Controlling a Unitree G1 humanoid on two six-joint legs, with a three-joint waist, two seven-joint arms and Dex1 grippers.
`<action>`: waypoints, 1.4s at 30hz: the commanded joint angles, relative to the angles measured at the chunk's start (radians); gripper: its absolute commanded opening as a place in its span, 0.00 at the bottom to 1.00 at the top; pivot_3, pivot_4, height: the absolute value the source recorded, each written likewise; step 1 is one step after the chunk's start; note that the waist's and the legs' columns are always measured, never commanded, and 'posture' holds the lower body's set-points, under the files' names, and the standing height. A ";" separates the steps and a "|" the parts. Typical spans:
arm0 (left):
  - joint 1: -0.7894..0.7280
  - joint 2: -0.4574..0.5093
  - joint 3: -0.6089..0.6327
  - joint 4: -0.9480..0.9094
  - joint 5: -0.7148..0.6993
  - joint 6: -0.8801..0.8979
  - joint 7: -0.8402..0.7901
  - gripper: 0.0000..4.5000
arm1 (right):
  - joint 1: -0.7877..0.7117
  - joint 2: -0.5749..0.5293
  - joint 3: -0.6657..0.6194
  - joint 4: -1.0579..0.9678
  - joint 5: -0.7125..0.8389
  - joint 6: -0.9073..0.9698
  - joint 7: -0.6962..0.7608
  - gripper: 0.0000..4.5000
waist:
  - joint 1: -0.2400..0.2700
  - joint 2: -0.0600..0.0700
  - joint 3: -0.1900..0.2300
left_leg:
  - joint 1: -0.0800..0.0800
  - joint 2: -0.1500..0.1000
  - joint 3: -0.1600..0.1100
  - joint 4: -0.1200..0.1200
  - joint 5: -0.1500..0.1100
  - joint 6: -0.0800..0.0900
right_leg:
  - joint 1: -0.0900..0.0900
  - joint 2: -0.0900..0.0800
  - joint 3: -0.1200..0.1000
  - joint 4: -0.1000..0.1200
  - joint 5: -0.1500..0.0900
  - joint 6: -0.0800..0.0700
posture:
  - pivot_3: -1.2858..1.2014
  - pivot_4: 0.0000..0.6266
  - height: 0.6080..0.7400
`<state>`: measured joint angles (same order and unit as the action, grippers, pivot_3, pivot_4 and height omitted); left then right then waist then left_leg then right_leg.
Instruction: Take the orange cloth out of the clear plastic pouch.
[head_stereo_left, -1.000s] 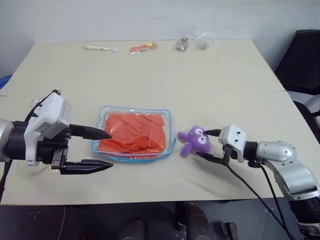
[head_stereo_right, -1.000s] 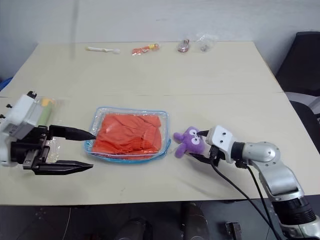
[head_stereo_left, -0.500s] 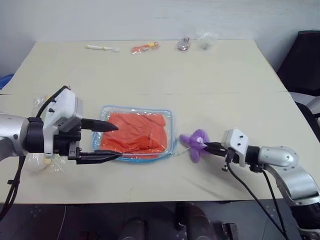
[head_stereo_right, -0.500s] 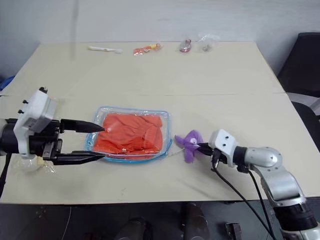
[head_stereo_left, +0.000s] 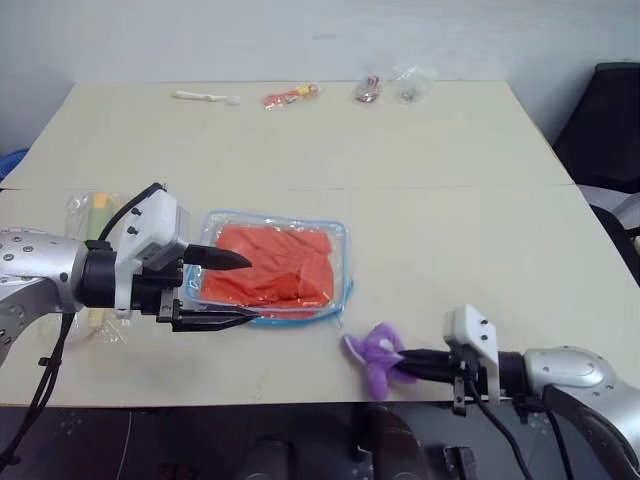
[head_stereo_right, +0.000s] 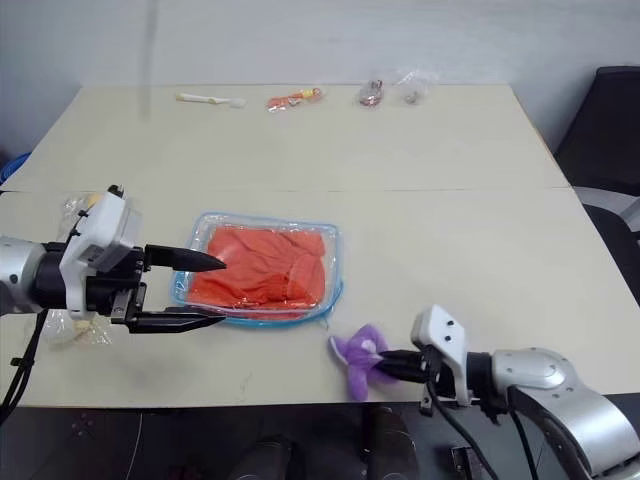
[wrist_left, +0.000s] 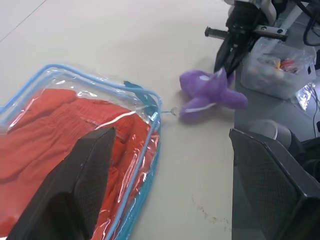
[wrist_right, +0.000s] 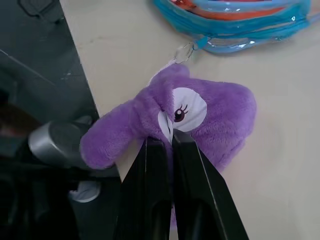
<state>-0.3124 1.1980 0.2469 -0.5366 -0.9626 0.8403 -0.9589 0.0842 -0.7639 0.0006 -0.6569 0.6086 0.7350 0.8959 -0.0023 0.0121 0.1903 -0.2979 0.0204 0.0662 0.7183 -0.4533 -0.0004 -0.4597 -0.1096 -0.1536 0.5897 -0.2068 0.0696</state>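
The clear plastic pouch (head_stereo_left: 342, 262) with blue trim lies flat at the table's middle left. The orange cloth (head_stereo_left: 285, 268) is folded inside it. My left gripper (head_stereo_left: 250, 290) is open at the pouch's left end, one finger over the cloth and the other along the near edge. My right gripper (wrist_right: 167, 142) is shut on a purple plush toy (head_stereo_left: 378, 355) by the table's front edge, right of and nearer than the pouch. A small metal ring (wrist_right: 184, 51) joins the toy to the pouch's blue zipper pull.
A crinkly clear bag with a green stick (head_stereo_left: 92, 215) lies left of the pouch, behind my left arm. Along the far edge lie a white stick (head_stereo_left: 205, 96), an orange packet (head_stereo_left: 288, 96) and two small bagged items (head_stereo_left: 390, 85). A black chair (head_stereo_left: 610, 120) stands at the right.
My right gripper shut on the purple toy and drew it toward the table's front edge, away from the pouch. My left gripper shifted right over the pouch's left end, still open.
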 joint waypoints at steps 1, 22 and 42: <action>-0.027 -0.002 -0.014 -0.002 0.026 -0.013 -0.018 0.86 | -0.055 0.047 0.069 0.041 -0.004 0.023 -0.041 0.01 | -0.001 0.000 0.000 | 0.000 0.000 0.000 0.000 0.000 0.000 | 0.000 0.000 0.000 0.000 0.000 0.000 | 0.52 0.24 1.00; 0.065 -0.061 -0.015 -0.071 0.101 -0.023 0.016 0.86 | -0.127 -0.068 0.111 0.054 -0.027 0.000 0.033 0.86 | 0.001 -0.001 -0.001 | 0.000 0.000 0.000 0.000 0.000 0.000 | 0.000 0.000 0.000 0.000 0.000 0.000 | 0.52 0.24 1.00; 0.249 -0.105 0.016 -0.160 0.199 -0.087 0.044 0.86 | -0.470 -0.145 0.056 0.185 -0.091 -0.175 0.169 0.86 | -0.005 -0.001 0.000 | 0.000 0.002 0.001 0.000 0.000 -0.001 | 0.000 0.001 0.000 0.000 -0.001 -0.001 | 0.52 0.24 1.00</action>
<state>-0.0711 1.0990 0.2360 -0.6643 -0.7579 0.7546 -0.9180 -0.3514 -0.9197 0.0459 -0.4811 0.5438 0.6003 1.0585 -0.0072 0.0115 0.1902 -0.2978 0.0226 0.0674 0.7183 -0.4534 -0.0016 -0.4606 -0.1083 -0.1535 0.5897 -0.2074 0.0685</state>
